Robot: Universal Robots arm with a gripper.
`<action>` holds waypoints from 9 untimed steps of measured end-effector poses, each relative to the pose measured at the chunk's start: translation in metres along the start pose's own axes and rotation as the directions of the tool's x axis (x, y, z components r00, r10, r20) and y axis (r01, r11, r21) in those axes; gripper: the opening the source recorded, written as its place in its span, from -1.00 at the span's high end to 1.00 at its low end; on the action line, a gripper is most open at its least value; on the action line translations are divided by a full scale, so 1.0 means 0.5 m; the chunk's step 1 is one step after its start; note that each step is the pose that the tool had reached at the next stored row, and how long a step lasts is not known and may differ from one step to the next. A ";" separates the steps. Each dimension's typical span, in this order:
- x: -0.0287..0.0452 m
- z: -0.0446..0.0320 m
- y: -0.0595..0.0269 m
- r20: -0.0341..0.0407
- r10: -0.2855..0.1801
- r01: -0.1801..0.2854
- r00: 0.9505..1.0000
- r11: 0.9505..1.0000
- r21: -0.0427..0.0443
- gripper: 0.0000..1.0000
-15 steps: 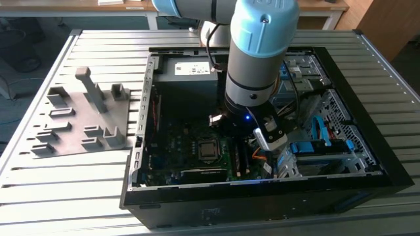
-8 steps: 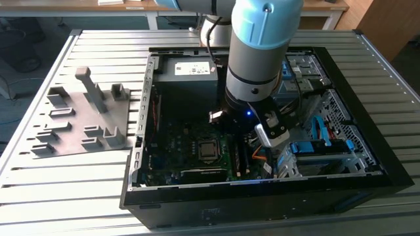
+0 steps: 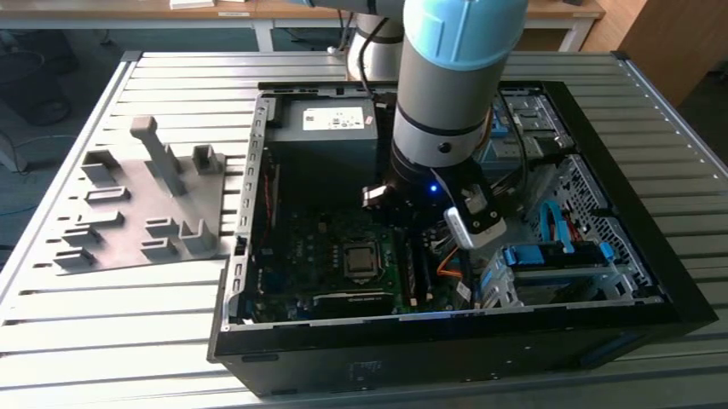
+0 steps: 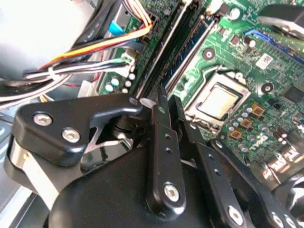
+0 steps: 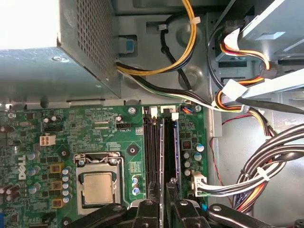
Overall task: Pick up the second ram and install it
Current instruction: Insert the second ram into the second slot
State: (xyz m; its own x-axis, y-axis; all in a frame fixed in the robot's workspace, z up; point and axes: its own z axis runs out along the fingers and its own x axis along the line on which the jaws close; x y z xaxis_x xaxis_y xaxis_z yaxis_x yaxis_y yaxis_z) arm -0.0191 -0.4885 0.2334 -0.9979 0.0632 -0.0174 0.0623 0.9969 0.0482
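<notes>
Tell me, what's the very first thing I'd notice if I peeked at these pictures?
The big grey and light-blue robot arm reaching down into the open black computer case on the slatted metal table. In both wrist views its black gripper sits right over the memory slots on the green motherboard, beside the shiny square silver processor. A grey plastic slotted tray lies at the exterior view's left.

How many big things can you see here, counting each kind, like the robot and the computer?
Robot arm: 1
Open computer case: 1
Grey tray: 1
Total: 3
</notes>
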 end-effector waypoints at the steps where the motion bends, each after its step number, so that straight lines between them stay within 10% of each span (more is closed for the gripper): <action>1: 0.000 0.001 0.000 0.000 0.000 0.000 1.000 1.000 0.000 0.58; 9: 0.000 0.016 -0.001 -0.002 0.000 0.000 1.000 1.000 0.003 0.58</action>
State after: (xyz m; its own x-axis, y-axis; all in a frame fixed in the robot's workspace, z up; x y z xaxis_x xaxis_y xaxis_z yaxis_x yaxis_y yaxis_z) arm -0.0192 -0.4885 0.2253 -0.9979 0.0633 -0.0159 0.0625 0.9970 0.0451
